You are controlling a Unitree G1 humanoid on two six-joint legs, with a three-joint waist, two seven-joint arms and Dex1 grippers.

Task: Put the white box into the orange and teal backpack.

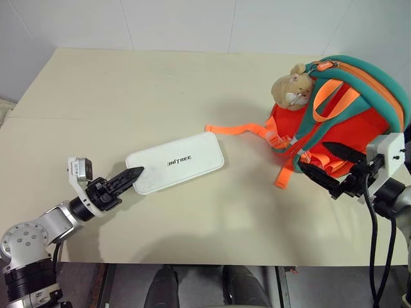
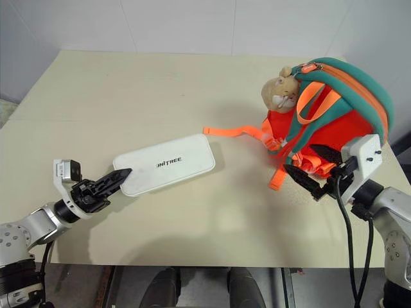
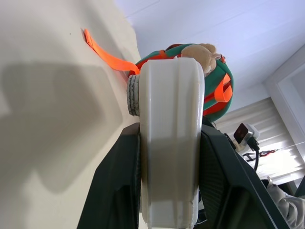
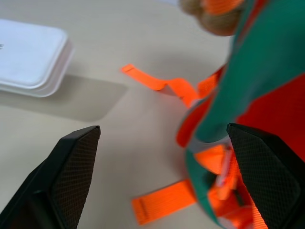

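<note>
The left gripper (image 1: 130, 176) is closed on the near end of the box (image 1: 174, 162); in the left wrist view the white edge sits clamped between the two black fingers (image 3: 116, 191). The box is held flat just above the table (image 1: 128, 96), about mid-table, well apart from the backpack (image 1: 347, 109), which stands at the far right side w/ a loose orange strap (image 1: 234, 130) trailing toward the box. The right gripper (image 1: 331, 168) is wide open, holding nothing, just at the backpack's lower front, among the straps.

Risks, as I judge them:
- The grip is only at one short end, so the long box may swing down or slip out when carried; its surface looks smooth, hard plastic.
- The backpack is soft fabric and stands by itself; it can tip or collapse if the right fingers push it instead of catching the opening. I cannot tell if the zipper is open.
- The open fingers could catch a strap, not the bag's edge.

Shapes: box flat, rounded corners, dark lettering on top. Backpack rounded, teal top, orange body, plush bear (image 1: 292, 88) near the top. Table matt, pale beige.
</note>
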